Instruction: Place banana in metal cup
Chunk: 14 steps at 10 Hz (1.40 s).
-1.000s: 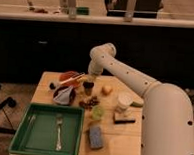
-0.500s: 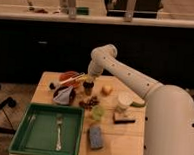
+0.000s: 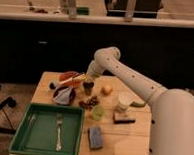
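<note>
My gripper [image 3: 88, 79] hangs at the end of the white arm, directly over the metal cup [image 3: 88, 87], a small dark grey cup at the middle back of the wooden table [image 3: 121, 139]. The gripper's tip is at or just above the cup's rim. I cannot pick out the banana; it may be hidden at the gripper or in the cup.
Left of the cup are a red bowl [image 3: 69, 76] with a pale stick [image 3: 73, 80] across it and a blue-grey bowl [image 3: 64, 95]. An orange fruit [image 3: 106, 89], white cup [image 3: 123, 101], lime-green cup [image 3: 97, 112], blue sponge [image 3: 95, 137] and green tray [image 3: 46, 133] with cutlery surround it.
</note>
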Each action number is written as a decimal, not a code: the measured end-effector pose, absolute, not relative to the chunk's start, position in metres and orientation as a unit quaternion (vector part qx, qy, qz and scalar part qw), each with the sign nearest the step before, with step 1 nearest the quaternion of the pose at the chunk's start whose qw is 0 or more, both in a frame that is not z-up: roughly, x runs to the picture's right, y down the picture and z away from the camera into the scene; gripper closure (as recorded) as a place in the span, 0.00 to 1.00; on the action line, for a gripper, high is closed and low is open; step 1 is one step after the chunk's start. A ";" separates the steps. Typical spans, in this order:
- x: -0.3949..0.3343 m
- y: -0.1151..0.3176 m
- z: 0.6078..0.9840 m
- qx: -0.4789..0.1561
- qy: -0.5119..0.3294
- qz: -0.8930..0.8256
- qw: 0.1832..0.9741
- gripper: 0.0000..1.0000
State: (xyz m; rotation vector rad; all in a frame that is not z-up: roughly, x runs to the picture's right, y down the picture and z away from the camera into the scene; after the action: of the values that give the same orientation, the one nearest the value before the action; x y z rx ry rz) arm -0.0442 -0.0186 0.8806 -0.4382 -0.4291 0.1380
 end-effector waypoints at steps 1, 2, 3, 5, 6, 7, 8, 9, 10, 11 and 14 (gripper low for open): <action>-0.044 -0.019 0.881 -0.216 -0.229 0.080 0.946 1.00; -0.044 -0.020 0.881 -0.217 -0.244 0.090 0.941 1.00; -0.044 -0.020 0.881 -0.217 -0.257 0.100 0.936 1.00; -0.043 -0.022 0.880 -0.213 -0.291 0.125 0.924 1.00; -0.041 -0.022 0.880 -0.211 -0.304 0.134 0.920 1.00; -0.039 -0.023 0.880 -0.208 -0.314 0.143 0.915 1.00; -0.039 -0.023 0.882 -0.209 -0.331 0.156 0.907 1.00; -0.041 -0.024 0.883 -0.210 -0.339 0.161 0.903 1.00; -0.043 -0.025 0.884 -0.212 -0.350 0.166 0.897 1.00; -0.044 -0.026 0.885 -0.212 -0.359 0.171 0.893 1.00; -0.049 -0.030 0.890 -0.213 -0.393 0.187 0.875 1.00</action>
State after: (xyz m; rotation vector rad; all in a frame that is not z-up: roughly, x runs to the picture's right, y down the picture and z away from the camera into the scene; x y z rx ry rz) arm -0.0494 -0.0297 0.8895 -0.4453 -0.8213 0.3897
